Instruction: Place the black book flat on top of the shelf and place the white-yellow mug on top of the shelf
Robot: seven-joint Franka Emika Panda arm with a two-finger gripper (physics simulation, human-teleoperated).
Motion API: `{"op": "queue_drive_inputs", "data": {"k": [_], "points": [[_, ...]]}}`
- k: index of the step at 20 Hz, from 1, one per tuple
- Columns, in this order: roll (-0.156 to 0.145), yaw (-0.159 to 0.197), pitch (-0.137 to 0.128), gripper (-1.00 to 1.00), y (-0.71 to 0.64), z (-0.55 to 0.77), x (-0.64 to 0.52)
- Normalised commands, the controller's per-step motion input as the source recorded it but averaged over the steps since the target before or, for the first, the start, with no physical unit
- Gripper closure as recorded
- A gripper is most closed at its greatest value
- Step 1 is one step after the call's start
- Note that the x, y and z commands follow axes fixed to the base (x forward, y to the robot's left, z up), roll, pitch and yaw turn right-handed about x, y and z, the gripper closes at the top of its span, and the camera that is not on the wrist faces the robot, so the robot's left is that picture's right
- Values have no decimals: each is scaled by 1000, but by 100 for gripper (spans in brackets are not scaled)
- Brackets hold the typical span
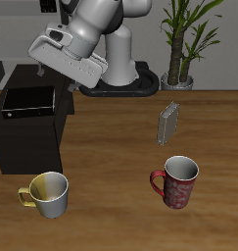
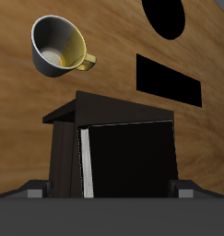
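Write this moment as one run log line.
black book: flat on shelf | white-yellow mug: on table | gripper: above book, state unclear

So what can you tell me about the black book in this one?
The black book is a small thick hardcover with a matte black cover and a thin white page edge, seen in the wrist view. It lies flat on top of the shelf, apart from the gripper hanging close above it.
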Motion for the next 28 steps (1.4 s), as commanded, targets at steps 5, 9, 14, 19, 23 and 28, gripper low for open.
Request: {"op": "queue_drive_inputs", "data": {"k": [5,9,14,19,23,28], "points": [[192,-43,-78,-100,-194,178,42],[194,-37,26,-100,-87,36,265],[200,-4,-16,-100,154,57,283],[51,-24,-15,-100,39,24,312],[102,21,-4,-100,74,-2,453],[80,34,26,-100,-41,-138,407]]}}
